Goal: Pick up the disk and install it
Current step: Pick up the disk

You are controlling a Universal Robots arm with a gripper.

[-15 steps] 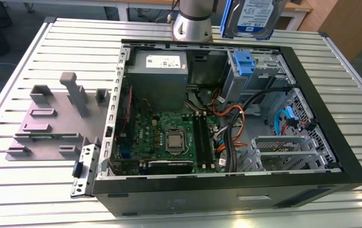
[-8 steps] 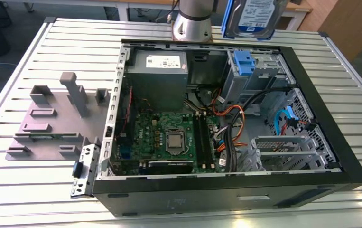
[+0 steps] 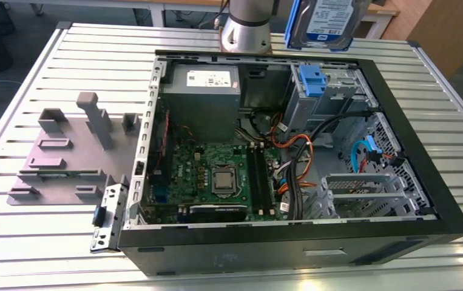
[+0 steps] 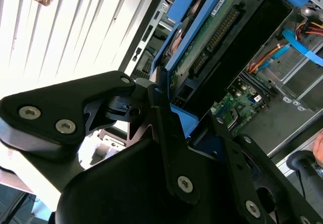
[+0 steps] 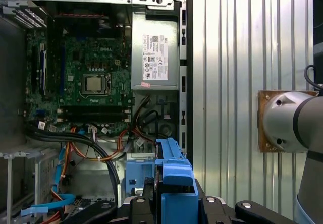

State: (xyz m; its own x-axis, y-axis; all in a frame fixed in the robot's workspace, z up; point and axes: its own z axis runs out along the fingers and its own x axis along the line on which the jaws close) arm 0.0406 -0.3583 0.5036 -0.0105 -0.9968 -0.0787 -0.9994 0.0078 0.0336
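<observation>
Grey plastic fixtures point(image 3: 77, 151) stood on the slatted bench point(image 3: 37, 91) toward the exterior view's left, beside the open computer case point(image 3: 296, 236). Inside the case, the grey power supply point(image 3: 201, 97) lay at the far end, the green motherboard point(image 3: 215, 176) nearer, and a tangle of orange and black cables point(image 3: 296, 157) ran toward a metal drive cage point(image 3: 361, 194) on the exterior view's right. A blue latch piece point(image 3: 313, 79) sat in the bay at the far wall.

The disk point(image 3: 326, 21) hung in the air above the far edge of the case, its top cut off by the frame, so its full length could not be seen. Its labelled face turned toward the exterior camera and its long axis ran roughly upright, slightly tilted.

In the second wrist view the gripper point(image 4: 176, 133) had its black jaws clamped on the disk's point(image 4: 202, 42) blue side bracket, the drive extending away from the jaws toward the case interior, its circuit-board underside showing. In the first wrist view the blue bracket point(image 5: 174, 173) rose edge-on from between the jaws, hiding the drive body, with the arm's base point(image 5: 290, 120) mounted on the bench well apart.
</observation>
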